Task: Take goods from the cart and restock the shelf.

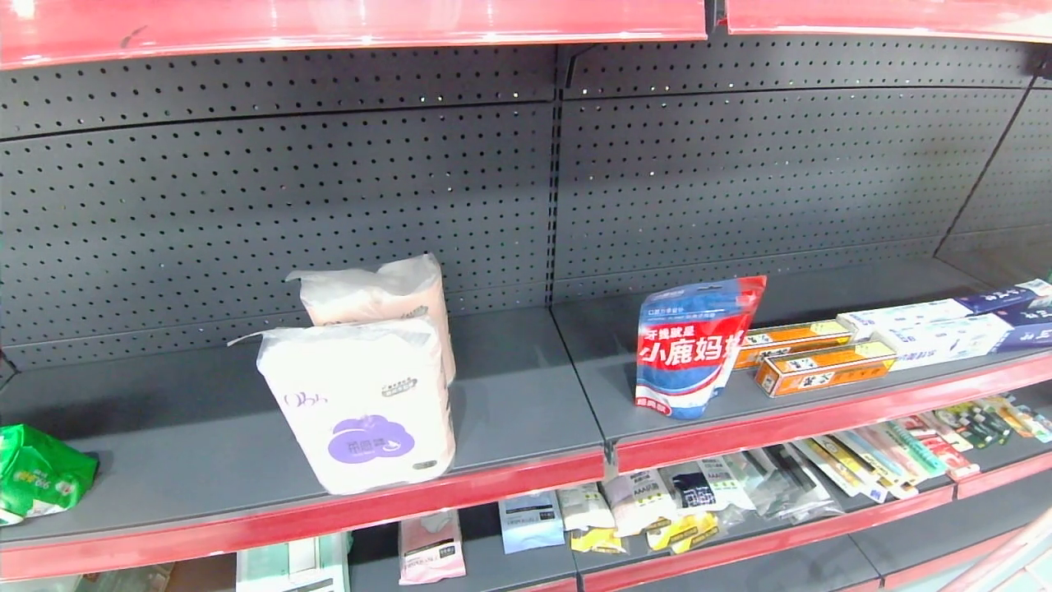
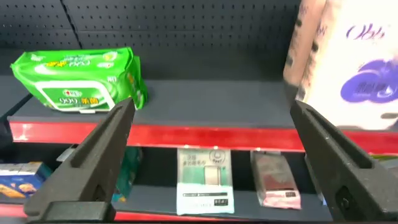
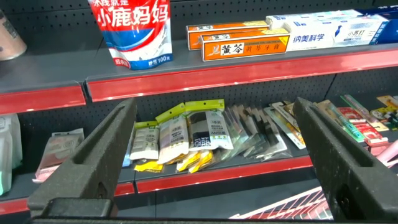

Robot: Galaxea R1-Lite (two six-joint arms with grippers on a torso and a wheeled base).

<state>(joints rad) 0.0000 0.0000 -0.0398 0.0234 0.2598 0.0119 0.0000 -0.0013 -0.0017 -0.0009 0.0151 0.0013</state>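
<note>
My left gripper (image 2: 211,104) is empty with its fingers wide, facing the shelf's (image 1: 526,395) left end, where the green wipes pack (image 2: 78,78) lies. I judge it soft and light. The toilet-paper pack (image 1: 362,403) stands mid-shelf at the front edge, bulky and squashy (I'd pinch its narrow sides). My right gripper (image 3: 214,102), also wide and empty, faces the likely slippery stand-up pouch (image 3: 132,28) and the stiff toothpaste boxes (image 3: 239,42).

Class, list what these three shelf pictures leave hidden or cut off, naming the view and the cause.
Head view: green pack, cut off by the left edge.
Head view: rear tissue pack, lower part hidden behind the front tissue pack.
Head view: blue boxes, cut off by the right edge.
Right wrist view: lower-shelf packets, print too small.
</note>
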